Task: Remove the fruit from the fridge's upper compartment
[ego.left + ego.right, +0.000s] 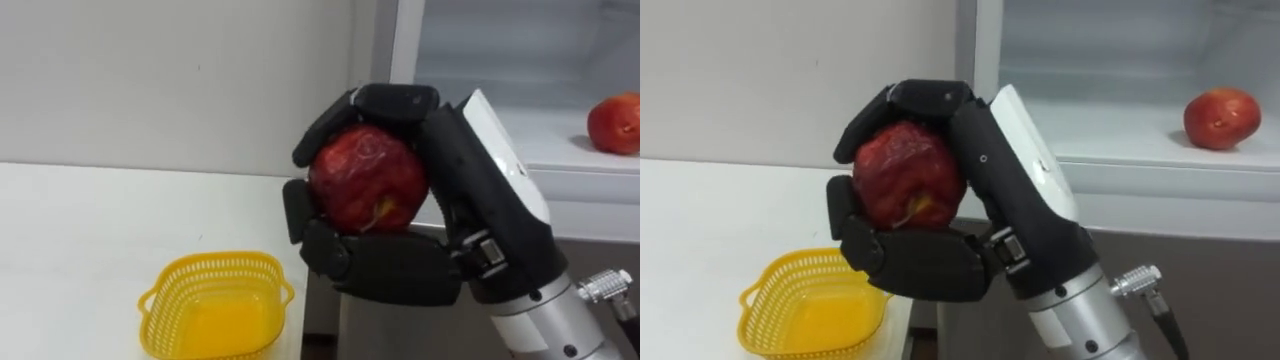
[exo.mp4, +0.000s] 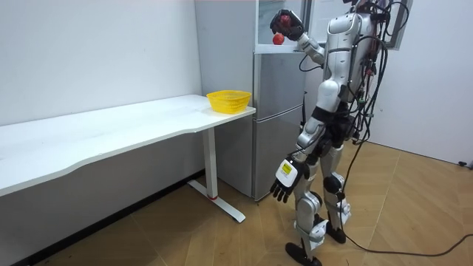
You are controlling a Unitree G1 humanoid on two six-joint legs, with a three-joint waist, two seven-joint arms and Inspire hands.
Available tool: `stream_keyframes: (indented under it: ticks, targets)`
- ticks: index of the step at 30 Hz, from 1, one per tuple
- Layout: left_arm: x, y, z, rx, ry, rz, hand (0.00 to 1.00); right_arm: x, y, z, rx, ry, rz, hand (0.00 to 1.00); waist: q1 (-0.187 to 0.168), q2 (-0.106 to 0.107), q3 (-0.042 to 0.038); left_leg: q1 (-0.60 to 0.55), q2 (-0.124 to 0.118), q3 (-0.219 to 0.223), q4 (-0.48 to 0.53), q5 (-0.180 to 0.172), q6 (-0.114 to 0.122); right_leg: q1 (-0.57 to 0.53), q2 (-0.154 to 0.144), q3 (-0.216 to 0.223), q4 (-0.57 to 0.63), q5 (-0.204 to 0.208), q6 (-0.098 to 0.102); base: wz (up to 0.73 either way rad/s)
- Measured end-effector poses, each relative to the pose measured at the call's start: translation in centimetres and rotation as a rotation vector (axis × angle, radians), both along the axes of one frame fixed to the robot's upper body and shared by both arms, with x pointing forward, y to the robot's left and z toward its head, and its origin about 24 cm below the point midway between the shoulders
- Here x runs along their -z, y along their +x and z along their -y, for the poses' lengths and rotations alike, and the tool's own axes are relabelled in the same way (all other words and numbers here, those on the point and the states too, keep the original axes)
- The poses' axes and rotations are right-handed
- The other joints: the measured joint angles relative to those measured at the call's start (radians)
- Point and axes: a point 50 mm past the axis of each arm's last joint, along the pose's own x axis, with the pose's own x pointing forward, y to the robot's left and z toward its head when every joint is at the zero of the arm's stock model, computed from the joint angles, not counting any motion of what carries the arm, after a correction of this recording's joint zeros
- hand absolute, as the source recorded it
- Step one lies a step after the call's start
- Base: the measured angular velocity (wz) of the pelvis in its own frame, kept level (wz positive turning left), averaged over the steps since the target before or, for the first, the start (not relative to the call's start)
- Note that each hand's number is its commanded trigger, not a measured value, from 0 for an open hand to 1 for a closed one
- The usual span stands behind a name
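Left eye view, right hand: curled round a red apple.
Second apple: right of the hand, on fridge shelf.
Yellow basket: below-left of the hand, on white table.
Room view, left hand: low by the thigh, fingers relaxed, empty.

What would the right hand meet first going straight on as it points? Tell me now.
Most likely the white wall behind the table: the right hand, shut on the red apple, points up and leftward, above the yellow basket. Depth is unclear, so that is a guess.
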Motion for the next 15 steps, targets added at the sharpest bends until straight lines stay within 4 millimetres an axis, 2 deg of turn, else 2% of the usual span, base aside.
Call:
stream_keyframes:
  ticks: [2, 5, 7, 10, 14, 15]
  targets:
    - [0.0, -0.1, -0.1, 0.001, -0.003, -0.008, 0.00, -0.3, 0.7, -0.1, 0.009, -0.013, 0.006, 1.00, 0.001, -0.003, 0.0064, 0.000, 0.000, -0.014, 0.001, 0.001, -0.001, 0.005, 0.000, -0.024, -0.001, 0.000, 0.000, 0.15]
    - [0.0, -0.1, 0.0, 0.016, -0.004, -0.018, 0.00, -0.5, 1.4, -0.3, 0.018, -0.032, 0.008, 1.00, 0.005, -0.011, 0.0112, -0.002, 0.000, -0.017, -0.005, 0.001, -0.003, 0.006, 0.001, -0.026, -0.001, -0.001, 0.001, 0.05]
    - [0.1, -0.3, 0.0, 0.026, -0.010, -0.031, 0.00, -0.3, 1.9, -0.2, 0.030, -0.048, -0.006, 1.00, 0.022, -0.023, 0.0090, -0.004, 0.000, -0.020, -0.007, 0.001, -0.003, 0.005, 0.000, -0.038, -0.001, -0.001, 0.001, 0.05]
    - [0.0, -0.5, -0.2, 0.036, -0.005, -0.040, 0.00, 0.2, 2.8, -0.1, 0.056, -0.070, -0.031, 1.00, 0.026, -0.043, 0.0066, -0.009, 0.000, -0.034, 0.000, 0.002, -0.004, 0.006, 0.000, -0.065, -0.001, -0.001, 0.001, 0.13]
    - [-0.1, -0.5, -0.4, 0.046, -0.017, -0.042, 0.00, 0.4, 4.4, 0.2, 0.098, -0.110, -0.052, 1.00, 0.026, -0.056, 0.0007, -0.023, -0.004, -0.065, 0.013, 0.002, -0.004, 0.007, -0.002, -0.101, -0.001, -0.001, 0.001, 0.23]
    - [-0.1, -0.6, -0.4, 0.046, -0.018, -0.045, 0.00, 0.5, 4.9, 0.3, 0.100, -0.111, -0.070, 1.00, 0.030, -0.056, 0.0015, -0.028, -0.006, -0.072, 0.017, 0.002, -0.004, 0.007, -0.003, -0.103, 0.000, -0.001, 0.001, 0.24]
